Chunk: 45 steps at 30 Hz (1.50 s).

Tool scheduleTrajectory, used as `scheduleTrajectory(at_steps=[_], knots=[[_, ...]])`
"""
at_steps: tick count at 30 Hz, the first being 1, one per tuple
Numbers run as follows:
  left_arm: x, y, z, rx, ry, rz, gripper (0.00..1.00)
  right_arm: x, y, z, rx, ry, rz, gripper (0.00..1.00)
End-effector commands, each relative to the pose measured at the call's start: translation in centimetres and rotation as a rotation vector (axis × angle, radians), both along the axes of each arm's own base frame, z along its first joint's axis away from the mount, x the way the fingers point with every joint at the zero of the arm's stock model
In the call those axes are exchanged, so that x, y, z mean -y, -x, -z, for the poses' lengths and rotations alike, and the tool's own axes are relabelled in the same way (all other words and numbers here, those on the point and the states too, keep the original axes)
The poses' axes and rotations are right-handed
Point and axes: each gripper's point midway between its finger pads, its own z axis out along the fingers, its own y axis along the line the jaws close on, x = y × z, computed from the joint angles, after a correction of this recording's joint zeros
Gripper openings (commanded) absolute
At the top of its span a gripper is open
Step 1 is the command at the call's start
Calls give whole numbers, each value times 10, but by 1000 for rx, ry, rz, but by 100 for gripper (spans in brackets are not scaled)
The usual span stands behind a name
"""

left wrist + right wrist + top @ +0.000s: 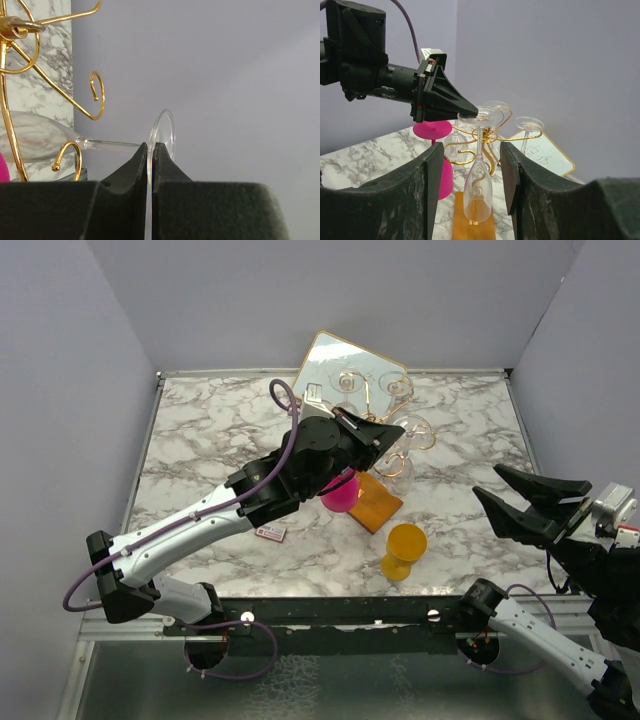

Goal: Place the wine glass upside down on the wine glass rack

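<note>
A clear wine glass [479, 187] hangs upside down, its foot [165, 132] pinched edge-on in my shut left gripper [151, 146]. It is level with the gold wire wine glass rack [372, 390], whose orange-brown base [472, 225] lies under the bowl. The stem passes close by a curled arm [75, 102]; whether it rests on the arm I cannot tell. My right gripper [487, 482] stands open at the table's right side, apart from the rack. In its wrist view the glass shows between the fingers [434, 165] but well beyond them.
A pink glass [340, 495] stands upside down beside the rack base. A yellow glass [405, 548] stands near the front edge. Other clear glasses [527, 125] hang on the rack. A gold-framed mirror [340, 360] leans at the back wall. A small card [270, 533] lies under the left arm.
</note>
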Motion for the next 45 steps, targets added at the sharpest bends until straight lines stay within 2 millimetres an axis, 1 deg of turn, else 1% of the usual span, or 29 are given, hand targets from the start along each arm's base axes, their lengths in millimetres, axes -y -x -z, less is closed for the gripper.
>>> scheduleTrajectory(at_steps=[1, 7, 11, 15, 25, 33, 37, 42, 43, 45], knots=[[-12, -10, -3, -6, 26, -48, 0, -1, 8, -17, 43, -43, -37, 50], [-17, -19, 6, -17, 10, -71, 0, -6, 4, -15, 41, -40, -39, 50], [-25, -23, 6, -6, -4, -99, 0, -9, 0, -13, 34, -34, -38, 50], [-31, -23, 4, 2, -6, -102, 0, -11, -3, -12, 31, -35, -30, 50], [-46, -12, 5, 1, -20, -85, 0, -15, -16, -11, 36, -41, 2, 49], [-46, -5, 11, -15, -29, -46, 0, -21, -25, -11, 38, -53, 13, 49], [-46, 0, 5, 8, -30, -18, 0, -22, -28, -8, 27, -63, 18, 49], [-48, 9, 2, 20, -29, 21, 0, -24, -31, -8, 13, -76, 20, 48], [-48, 9, 9, 14, -42, 28, 0, -24, -32, -9, 12, -79, 23, 48], [-47, 12, 15, 8, -54, 44, 0, -23, -33, -9, 11, -80, 28, 48]])
